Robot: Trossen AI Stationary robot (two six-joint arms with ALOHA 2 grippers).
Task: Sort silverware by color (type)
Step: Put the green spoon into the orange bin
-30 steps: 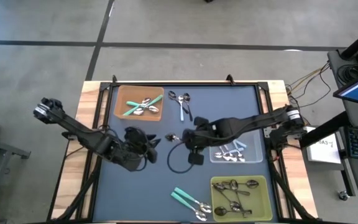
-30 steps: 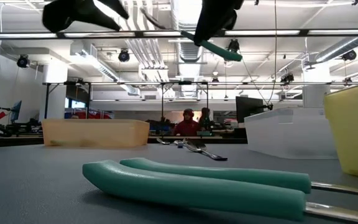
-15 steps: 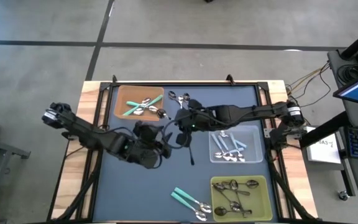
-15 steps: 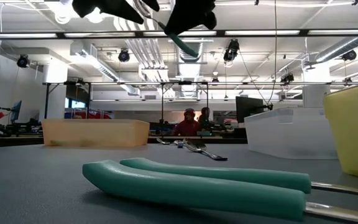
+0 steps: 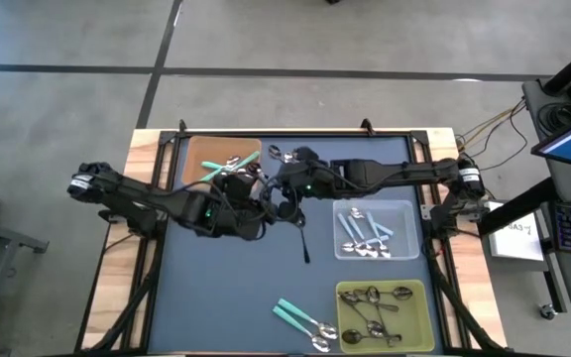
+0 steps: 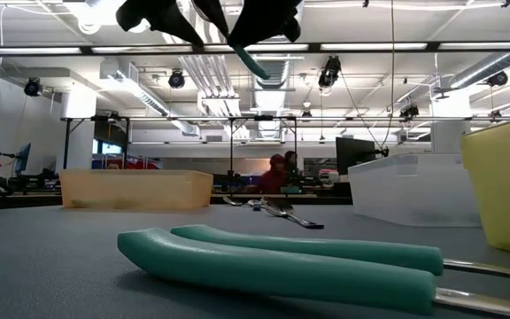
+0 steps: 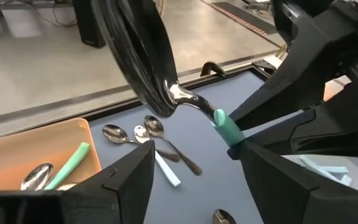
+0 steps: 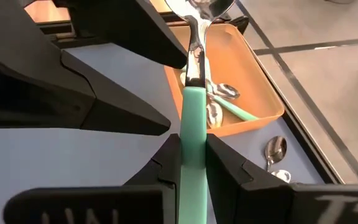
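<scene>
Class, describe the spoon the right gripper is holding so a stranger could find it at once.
Start at the orange tray in the table's far left corner. Just beside it, the right gripper pinches a teal-handled spoon in mid-air. Every other spoon lies on the table or in a bin.

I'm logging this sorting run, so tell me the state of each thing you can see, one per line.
Right gripper: jaws shut on teal spoon, raised above the table.
Left gripper: jaws open, facing the spoon.
Teal spoon: held by its handle, off the table.
Orange bin: holds teal spoons.
Clear bin: holds light blue spoons.
Yellow bin: holds dark spoons.
</scene>
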